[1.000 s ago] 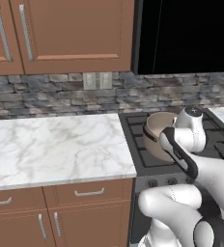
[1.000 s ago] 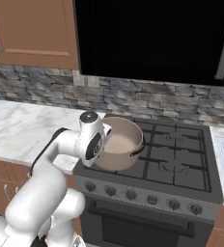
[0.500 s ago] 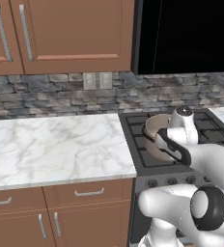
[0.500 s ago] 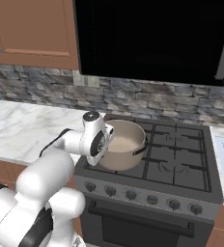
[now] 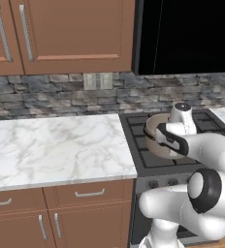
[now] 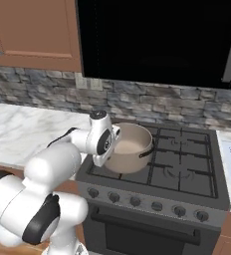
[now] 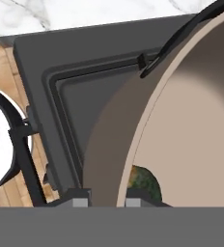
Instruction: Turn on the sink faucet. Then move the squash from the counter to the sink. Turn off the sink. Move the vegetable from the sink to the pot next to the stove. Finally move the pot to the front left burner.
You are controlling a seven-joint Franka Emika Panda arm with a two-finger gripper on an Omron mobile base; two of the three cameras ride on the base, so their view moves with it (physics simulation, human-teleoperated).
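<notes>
The brownish-grey pot (image 5: pixel 154 131) (image 6: pixel 133 146) (image 7: pixel 181 130) stands over the left side of the black stove (image 5: pixel 137 156) (image 6: pixel 187 172). My gripper (image 7: pixel 108 201) is shut on the pot's near rim, one finger outside the wall and one inside. In the base views the white hand covers the fingers at that rim. The dark green squash (image 7: pixel 144 182) lies inside the pot, just past the inner finger. I cannot tell whether the pot touches the grate.
The white marble counter (image 5: pixel 51 145) (image 6: pixel 23 132) runs left of the stove. Wooden cabinets hang above it, and a dark hood recess sits over the stove. Knobs (image 6: pixel 135 201) line the stove's front. The right burners (image 6: pixel 184 144) are bare.
The hand and the pot have shifted only a little over the stove's left side. The arm's lower links have swung round. The grip has stayed the same.
</notes>
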